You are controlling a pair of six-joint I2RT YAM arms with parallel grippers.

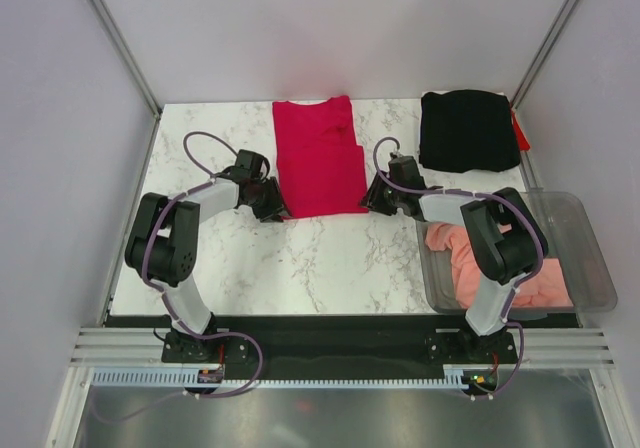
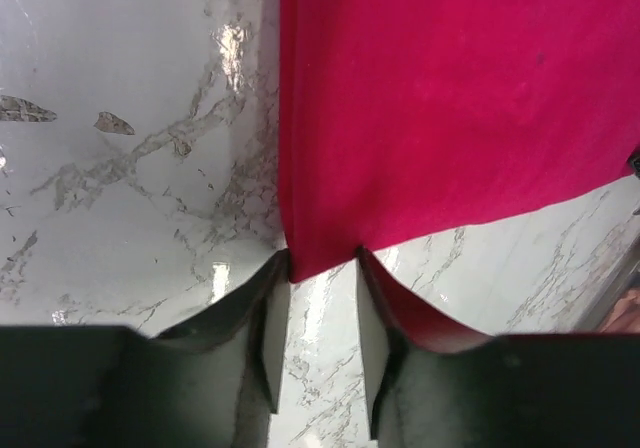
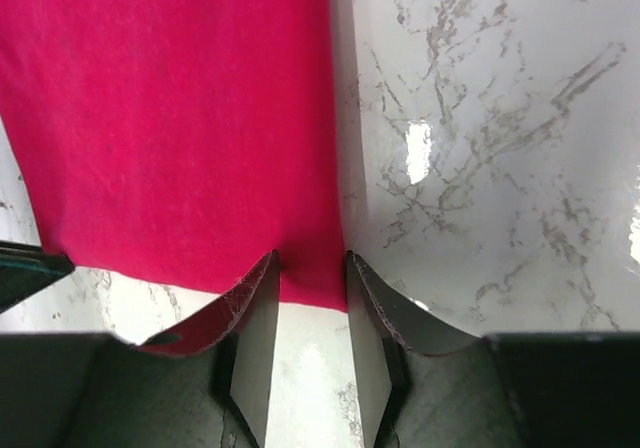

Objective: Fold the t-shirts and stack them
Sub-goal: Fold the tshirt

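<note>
A crimson red t-shirt (image 1: pixel 318 158) lies flat, folded to a long rectangle, at the middle back of the marble table. My left gripper (image 1: pixel 278 211) stands at its near left corner, my right gripper (image 1: pixel 372 200) at its near right corner. In the left wrist view the red t-shirt's (image 2: pixel 450 108) corner lies flat between the tips of the left gripper (image 2: pixel 323 258), whose jaws stand apart. The right gripper (image 3: pixel 311 260) likewise straddles the red t-shirt's (image 3: pixel 170 118) corner, with a gap between its jaws. A folded black t-shirt (image 1: pixel 468 130) rests at the back right. A salmon-pink t-shirt (image 1: pixel 505 268) lies crumpled in the bin.
A clear plastic bin (image 1: pixel 590 258) sits at the table's right edge, beside the right arm. A small red piece (image 1: pixel 520 130) shows at the black t-shirt's right side. Grey walls and frame rails close in the table on the left, right and back.
</note>
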